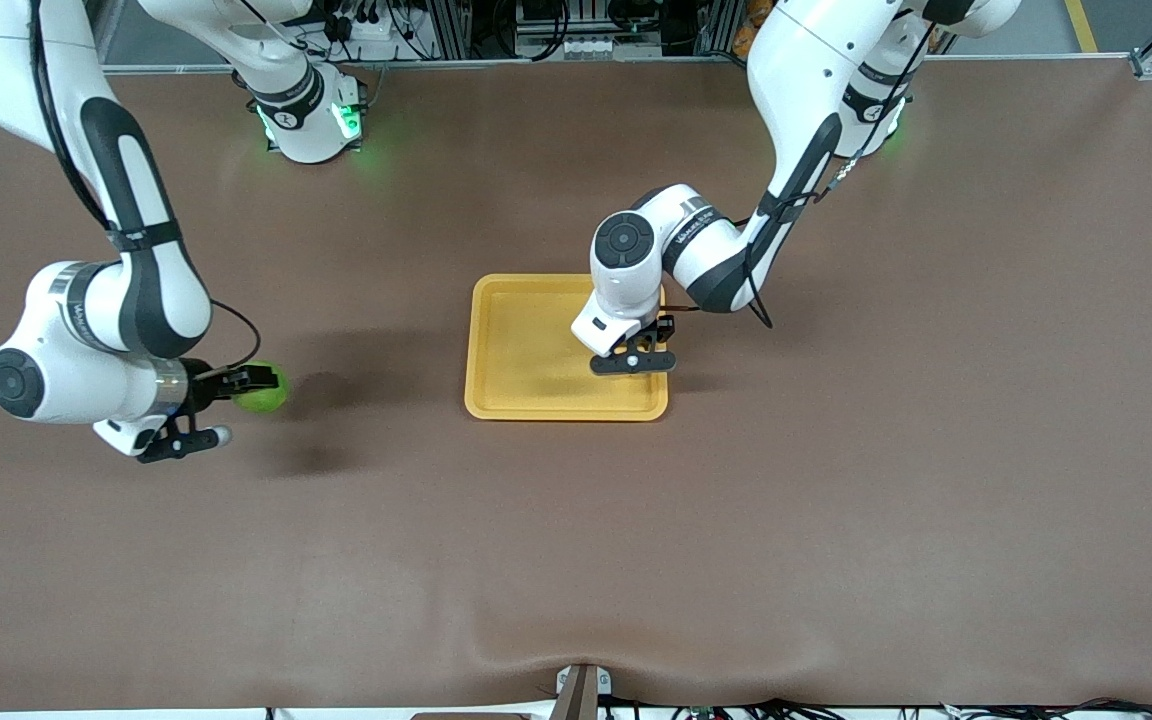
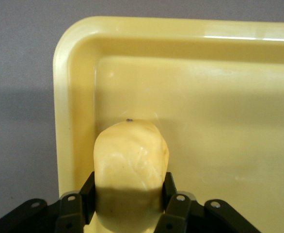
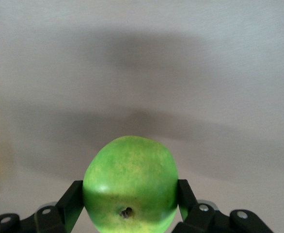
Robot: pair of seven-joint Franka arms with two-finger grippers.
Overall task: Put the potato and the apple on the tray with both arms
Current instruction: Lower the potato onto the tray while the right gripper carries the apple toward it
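The yellow tray (image 1: 516,340) lies mid-table. My left gripper (image 1: 634,352) hangs over the tray near the edge toward the left arm's end, and its hand hides the potato in the front view. In the left wrist view the left gripper (image 2: 128,194) is shut on the pale yellow-tan potato (image 2: 131,155), with the tray's rim (image 2: 67,97) and floor beneath it. I cannot tell whether the potato touches the tray. My right gripper (image 1: 241,385) is over bare table at the right arm's end, shut on the green apple (image 1: 264,390). In the right wrist view the apple (image 3: 130,174) fills the right gripper (image 3: 130,199).
A brown mat (image 1: 836,500) covers the table, with a wrinkle near its front edge (image 1: 536,640). A small bracket (image 1: 579,690) sits at that edge. The arm bases (image 1: 311,120) stand along the table's back.
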